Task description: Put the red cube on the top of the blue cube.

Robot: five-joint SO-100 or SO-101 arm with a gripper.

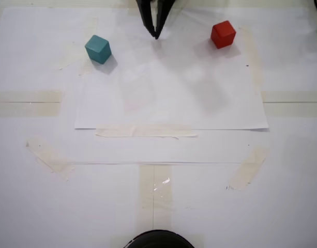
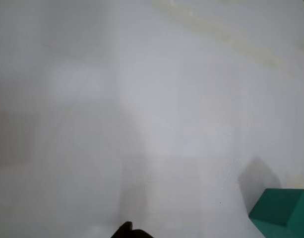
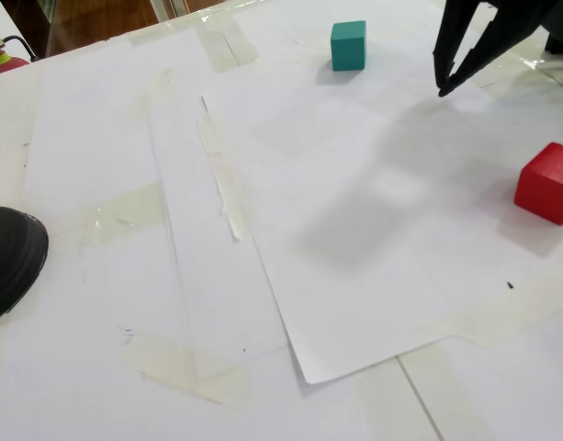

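Sitting on the desk: the red cube point(image 1: 223, 34) is small, bright red, with plain matte faces; it rests on the white paper sheet point(image 1: 168, 98), at the upper right in a fixed view and at the right edge in a fixed view point(image 3: 547, 182).
Blue cube: the blue cube point(image 1: 98, 49) is teal, the same size as the red one, turned a little so one corner faces the camera; it stands at the upper left of the same sheet, well apart from the red cube, and nothing is on top of it.
Fingers: the gripper point(image 1: 156, 35) is black and hangs between the two cubes, touching neither; in a fixed view point(image 3: 442, 90) the fingers show a narrow gap higher up and the tips nearly meet, holding nothing.
Around: the desk point(image 1: 24, 206) is covered with white paper fixed with strips of pale tape point(image 1: 146, 132); a dark round object point(image 1: 158, 240) is at the bottom edge.
In the way: nothing lies between the gripper and either cube.
Hard to see: the wrist view is blurred; only a corner of the blue cube point(image 2: 283, 210) shows at the lower right, cut by the frame, and a dark finger tip point(image 2: 126, 229) at the bottom edge. The arm above the gripper is cut off in both fixed views.
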